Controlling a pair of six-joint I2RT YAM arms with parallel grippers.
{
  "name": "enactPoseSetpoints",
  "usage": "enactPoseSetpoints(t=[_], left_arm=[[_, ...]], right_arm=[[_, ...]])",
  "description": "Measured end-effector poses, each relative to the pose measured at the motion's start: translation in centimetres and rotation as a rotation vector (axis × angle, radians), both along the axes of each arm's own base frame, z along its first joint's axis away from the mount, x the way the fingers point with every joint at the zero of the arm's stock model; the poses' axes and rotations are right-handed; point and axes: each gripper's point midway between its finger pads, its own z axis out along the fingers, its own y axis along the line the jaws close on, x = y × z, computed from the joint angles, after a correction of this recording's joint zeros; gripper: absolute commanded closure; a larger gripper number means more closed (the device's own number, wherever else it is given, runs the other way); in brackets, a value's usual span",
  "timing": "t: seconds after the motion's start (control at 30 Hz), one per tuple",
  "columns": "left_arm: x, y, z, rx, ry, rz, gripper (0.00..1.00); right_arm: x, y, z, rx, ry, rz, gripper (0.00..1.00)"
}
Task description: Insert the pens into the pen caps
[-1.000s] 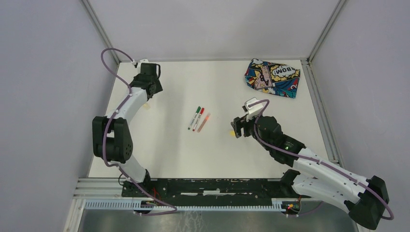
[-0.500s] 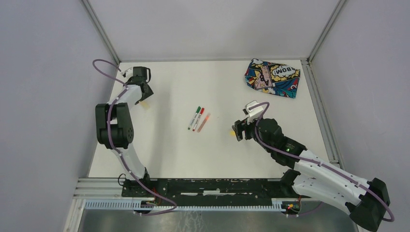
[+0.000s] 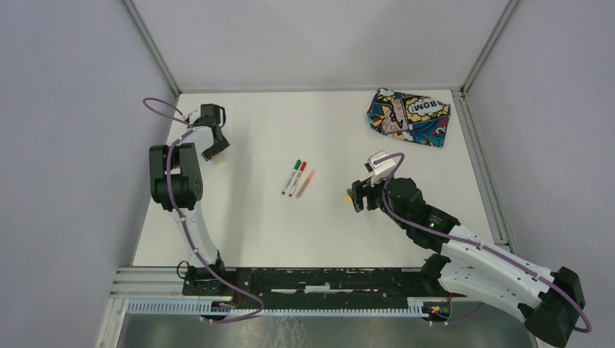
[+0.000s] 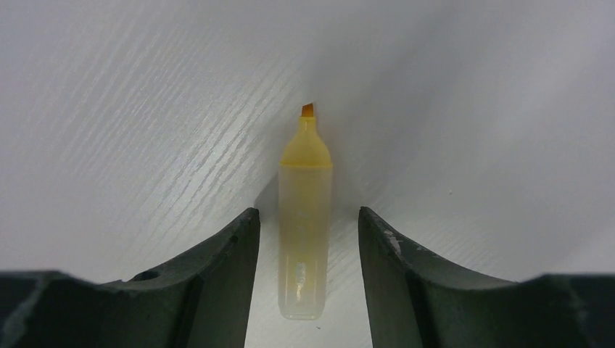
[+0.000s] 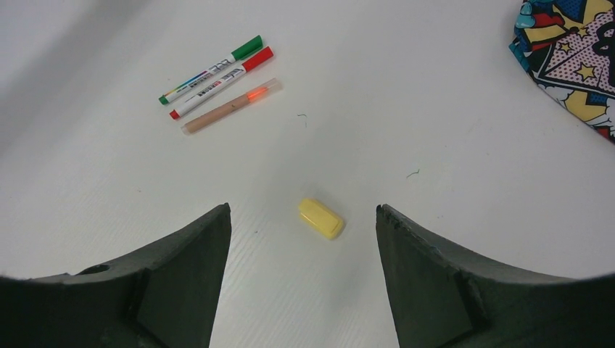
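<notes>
Starting with the top external view, three pens were seen lying side by side near the middle of the table (image 3: 246, 232): the green-ended pen (image 3: 291, 176), the red-ended pen (image 3: 297, 179) and the orange pen (image 3: 306, 184). Their long axes ran parallel, tilted from near-left to far-right, with the coloured ends of the first two at the far end. The left gripper (image 3: 215, 150) was placed at the far left of the table. The right gripper (image 3: 355, 197) was placed right of the pens. The pouch (image 3: 407, 117) lay at the far right corner.

In the left wrist view, the yellow pen (image 4: 305, 225) was seen flat on the table, its long axis in line with the gripper and its uncapped tip pointed away from the camera. The left gripper (image 4: 306, 212) was spread apart, one finger on each side of the barrel, with a gap visible on both sides.

In the right wrist view, the yellow cap (image 5: 321, 218) lay on the table between the parted fingers of the right gripper (image 5: 303, 208), touched by neither. Its long axis was set diagonally. Nothing was grasped.
</notes>
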Motion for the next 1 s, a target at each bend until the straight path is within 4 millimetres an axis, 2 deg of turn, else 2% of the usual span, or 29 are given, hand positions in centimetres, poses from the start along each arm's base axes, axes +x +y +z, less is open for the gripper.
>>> enactPoseSetpoints(t=[0.33,0.53,0.77,0.83,0.9,1.0], left_arm=[[0.5,-0.1,-0.2,-0.005,-0.007,-0.001,0.53],[0.7,-0.1,-0.1,-0.007,-0.017,-0.003,0.63],[1.0,-0.4,-0.2,-0.023,-0.038,-0.016,0.66],[0.8,-0.9,0.0,-0.04,-0.063,-0.031,0.65],[-0.2,-1.8,0.1,-0.061,-0.071,-0.052,0.65],[-1.4,-4.4,1.0,-0.088,-0.078,-0.122,0.65]], right_arm=[[-0.1,0.2,-0.1,0.016,0.016,0.003,0.22],[-0.1,0.2,-0.1,0.016,0.016,0.003,0.22],[-0.1,0.2,-0.2,0.014,0.015,0.003,0.22],[-0.1,0.3,-0.3,0.01,0.017,0.003,0.22],[-0.1,0.3,-0.5,0.004,0.022,0.004,0.22],[0.0,0.5,-1.1,-0.01,0.037,0.007,0.22]])
